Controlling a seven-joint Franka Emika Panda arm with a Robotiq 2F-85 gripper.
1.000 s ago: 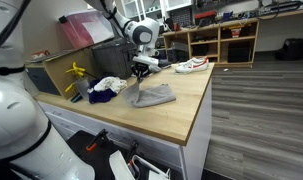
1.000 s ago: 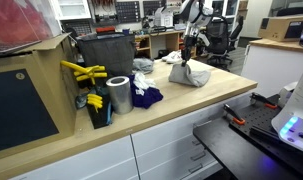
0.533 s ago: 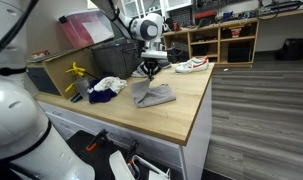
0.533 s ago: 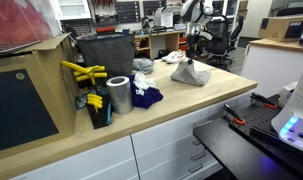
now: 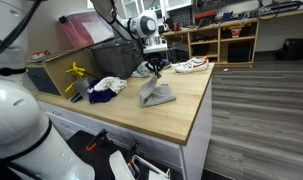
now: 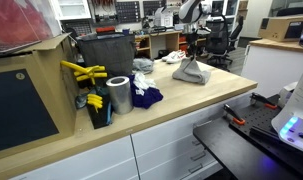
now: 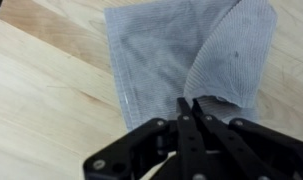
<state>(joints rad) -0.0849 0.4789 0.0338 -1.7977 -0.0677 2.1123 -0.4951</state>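
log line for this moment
gripper: shut on grey cloth | cloth: one part pinched up, rest on wooden table | nearby: white and blue cloths

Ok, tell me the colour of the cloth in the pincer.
Grey cloth, best seen in the wrist view.

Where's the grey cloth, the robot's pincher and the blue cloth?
grey cloth [image 7: 151, 60], wrist view, on its flat part.
gripper [image 7: 188, 104], wrist view, between its shut fingertips, pinching the cloth's raised fold.
blue cloth [image 6: 145, 96], an exterior view, on its crumpled middle.

You had the gripper [image 5: 154, 68] pinched closed, its fingers [image 7: 183, 112] pointing straight down, wrist upright above.
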